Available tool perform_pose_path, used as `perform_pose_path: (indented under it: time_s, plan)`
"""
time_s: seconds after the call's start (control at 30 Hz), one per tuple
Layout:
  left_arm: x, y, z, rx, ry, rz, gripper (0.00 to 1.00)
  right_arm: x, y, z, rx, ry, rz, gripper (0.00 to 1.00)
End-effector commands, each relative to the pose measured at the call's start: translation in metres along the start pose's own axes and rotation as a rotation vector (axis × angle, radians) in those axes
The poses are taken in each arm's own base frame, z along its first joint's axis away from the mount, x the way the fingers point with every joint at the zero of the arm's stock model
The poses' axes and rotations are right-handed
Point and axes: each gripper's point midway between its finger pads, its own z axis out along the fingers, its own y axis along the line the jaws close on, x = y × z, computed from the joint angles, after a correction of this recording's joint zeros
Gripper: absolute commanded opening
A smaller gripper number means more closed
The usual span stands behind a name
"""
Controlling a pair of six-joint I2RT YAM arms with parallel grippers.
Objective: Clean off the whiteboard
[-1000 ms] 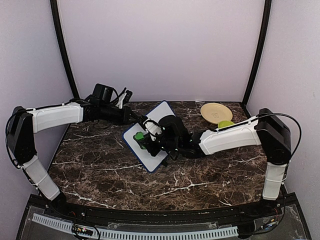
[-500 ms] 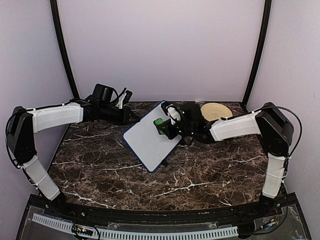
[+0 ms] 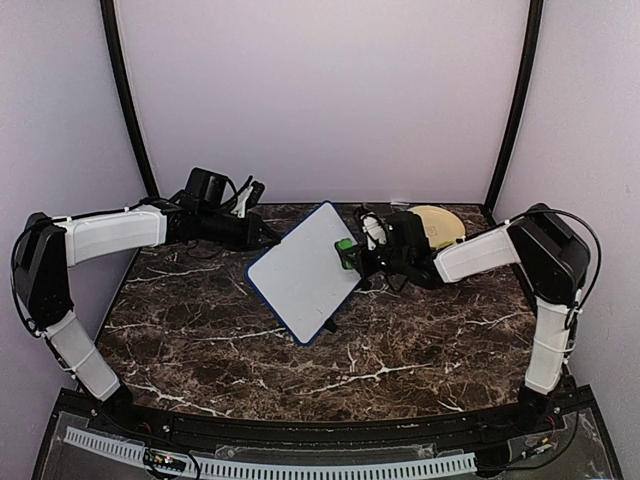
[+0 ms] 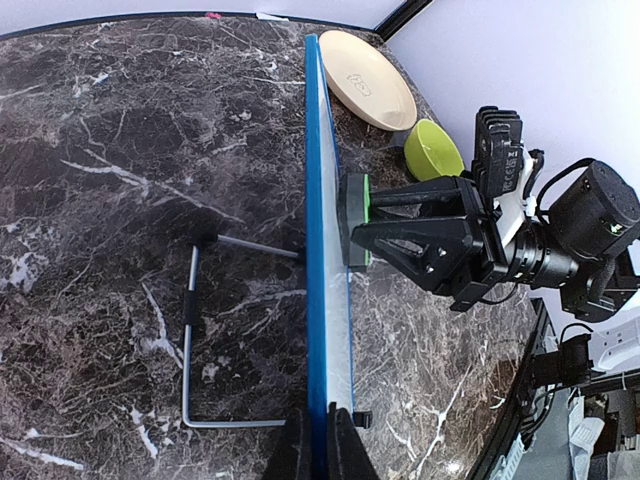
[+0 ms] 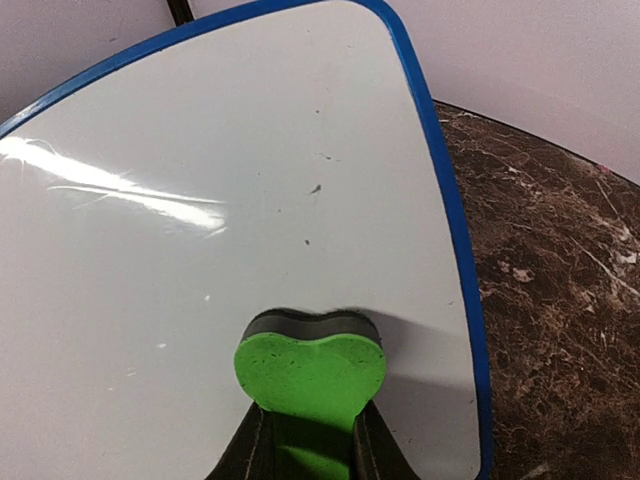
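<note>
Dark marble table (image 3: 400, 380) carries the whiteboard (image 3: 300, 275) at its middle, tilted up on a wire stand (image 4: 190, 330), its face almost clean but for a few specks. Right gripper (image 5: 305, 440) is clamped on a green eraser (image 5: 310, 365), pressing it flat against the whiteboard near its right rim. Left gripper (image 4: 321, 445) pinches the far-left rim between closed fingers. Farther back on the right lie a yellow plate (image 3: 437, 222) and a green bowl (image 4: 433, 150).
</note>
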Motion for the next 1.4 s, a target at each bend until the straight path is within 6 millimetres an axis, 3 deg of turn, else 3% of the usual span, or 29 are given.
perform_pose_path:
  time_s: [0.0, 0.27, 0.63, 0.83, 0.97, 1.2, 1.37]
  plan:
    - [-0.002, -0.025, -0.007, 0.076, -0.012, 0.039, 0.00, 0.034, 0.000, -0.002, -0.022, 0.038, 0.039, 0.01]
    - [-0.001, -0.025, -0.008, 0.072, -0.008, 0.042, 0.00, 0.035, 0.012, -0.011, -0.068, 0.002, 0.070, 0.01]
    - [-0.001, -0.026, -0.007, 0.082, -0.008, 0.043, 0.00, 0.035, -0.032, -0.008, 0.067, -0.003, 0.041, 0.01]
    - [-0.001, -0.025, -0.007, 0.079, -0.010, 0.042, 0.00, 0.030, -0.036, -0.006, 0.065, -0.017, 0.047, 0.01]
    - [-0.002, -0.025, -0.007, 0.080, -0.010, 0.041, 0.00, 0.028, -0.022, -0.008, 0.023, -0.027, 0.049, 0.00]
    - [0.000, -0.025, -0.006, 0.083, -0.011, 0.037, 0.00, 0.024, 0.029, -0.008, -0.069, -0.050, 0.030, 0.01]
    - [0.000, -0.026, -0.007, 0.088, -0.011, 0.040, 0.00, 0.010, 0.068, -0.006, -0.136, -0.064, 0.004, 0.01]
